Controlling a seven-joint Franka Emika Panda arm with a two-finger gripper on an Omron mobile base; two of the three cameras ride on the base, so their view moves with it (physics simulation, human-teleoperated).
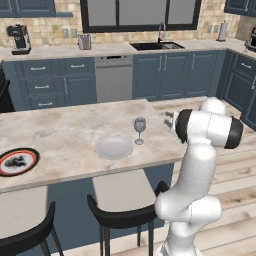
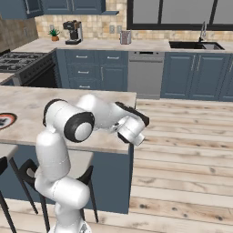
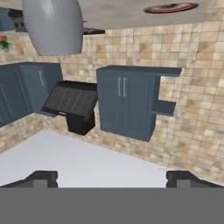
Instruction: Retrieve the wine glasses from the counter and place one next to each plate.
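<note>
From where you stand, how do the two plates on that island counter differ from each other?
The pale plate is plain grey-white; the patterned plate has a red-orange rim, a black ring and a dark design on white. The pale plate has a wine glass standing upright just beside it; the patterned plate has no glass near it. Both plates sit about equally near the counter's front edge. Both are round and lie flat.

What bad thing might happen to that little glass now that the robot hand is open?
The wine glass stands on a thin stem beside the pale plate, with the open gripper close by; a careless swing of the arm might tip it. The patterned plate has no glass beside it, so that half of the job could get forgotten.
</note>
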